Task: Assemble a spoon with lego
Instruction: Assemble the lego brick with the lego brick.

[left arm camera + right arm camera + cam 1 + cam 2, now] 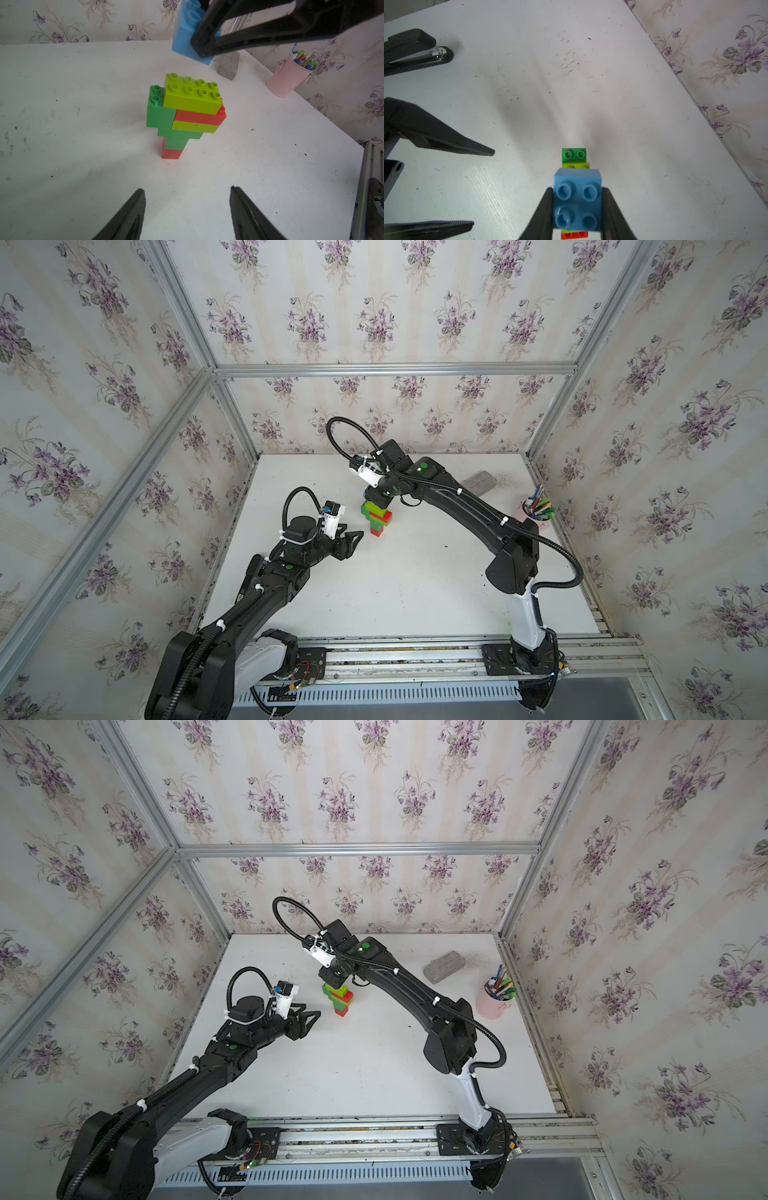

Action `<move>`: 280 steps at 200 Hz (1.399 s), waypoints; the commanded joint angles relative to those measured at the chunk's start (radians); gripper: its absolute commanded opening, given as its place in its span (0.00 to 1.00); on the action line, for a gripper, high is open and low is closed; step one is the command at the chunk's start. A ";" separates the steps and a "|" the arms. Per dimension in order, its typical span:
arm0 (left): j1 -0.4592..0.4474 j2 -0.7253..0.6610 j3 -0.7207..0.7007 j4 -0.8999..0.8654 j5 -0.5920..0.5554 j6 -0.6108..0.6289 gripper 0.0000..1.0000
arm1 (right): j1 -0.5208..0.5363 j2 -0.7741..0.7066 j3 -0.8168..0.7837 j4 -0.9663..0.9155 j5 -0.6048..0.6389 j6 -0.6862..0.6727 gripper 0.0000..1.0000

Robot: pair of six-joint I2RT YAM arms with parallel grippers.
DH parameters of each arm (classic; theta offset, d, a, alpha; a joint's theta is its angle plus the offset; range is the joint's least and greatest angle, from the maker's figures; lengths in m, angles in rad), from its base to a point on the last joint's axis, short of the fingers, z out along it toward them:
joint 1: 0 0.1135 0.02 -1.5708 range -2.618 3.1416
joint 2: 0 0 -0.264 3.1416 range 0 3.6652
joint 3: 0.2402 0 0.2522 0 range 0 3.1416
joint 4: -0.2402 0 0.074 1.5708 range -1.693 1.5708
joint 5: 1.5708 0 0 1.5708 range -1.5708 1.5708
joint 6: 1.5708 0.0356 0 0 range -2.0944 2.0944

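1 blue brick (pixel 577 203) is clamped in the right claw (pixel 577 189) and held above the lime top of the spoon (pixel 182 112), clear of it. The spoon stands upright on the tabletop (pixel 83 104). The left claw (pixel 187 188) is near the spoon, fingers apart and empty.

Stepped green, lime and red brick stack (pixel 182 112): smooth plastic, slight sheen.
Square blue studded brick (pixel 577 199): smooth plastic, satin.
White tabletop (pixel 83 104): matt, scuffed, speckled.
Black left gripper fingers (pixel 128 216): matt, finely ribbed pads.
Grey oblong block (pixel 444 966): rough, grainy.
Silver frame bars (pixel 395 369): brushed metal.
Floral wall covering (pixel 374 302): matt paper.
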 commanded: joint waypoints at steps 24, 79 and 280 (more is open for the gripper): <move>-0.007 0.046 0.006 0.059 0.015 0.004 0.67 | -0.014 0.006 -0.002 -0.053 -0.037 -0.027 0.22; -0.017 0.085 0.020 0.062 0.008 -0.003 0.67 | -0.020 0.022 -0.020 -0.056 -0.049 -0.022 0.22; -0.019 0.103 0.023 0.056 -0.003 -0.018 0.67 | -0.030 0.039 -0.051 -0.072 -0.060 -0.024 0.22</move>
